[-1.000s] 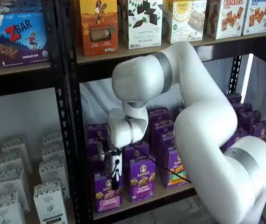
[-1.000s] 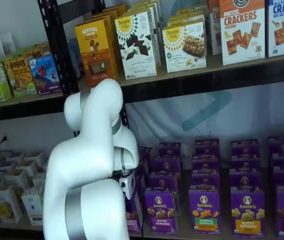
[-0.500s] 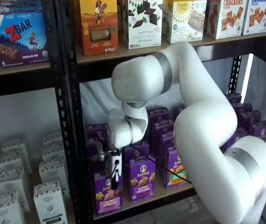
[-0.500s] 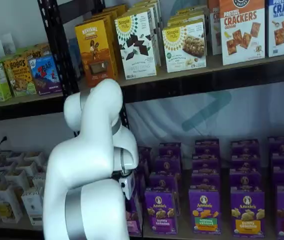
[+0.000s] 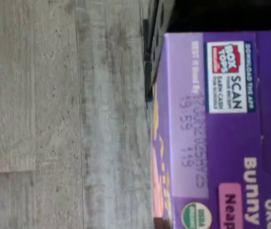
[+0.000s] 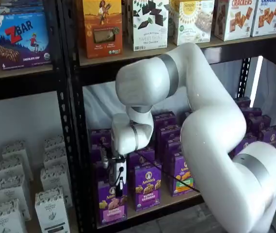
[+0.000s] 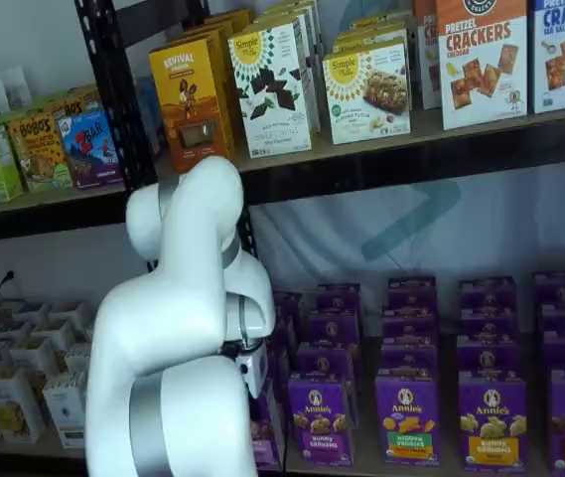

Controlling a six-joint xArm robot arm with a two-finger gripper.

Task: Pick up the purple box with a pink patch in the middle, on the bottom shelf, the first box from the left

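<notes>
Closing-in step, by the look. Hung right over the upright purple cardboard box (image 6: 111, 203) with pink band, claw (image 6: 120, 186) side-on: apart or together, impossible to tell. Next, likely: clamp, lift.

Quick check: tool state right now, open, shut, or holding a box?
Tool: cannot be told. Its black fingers hang right at the top front of the purple box, seen side-on, with no clear gap and no clear grip.
</notes>
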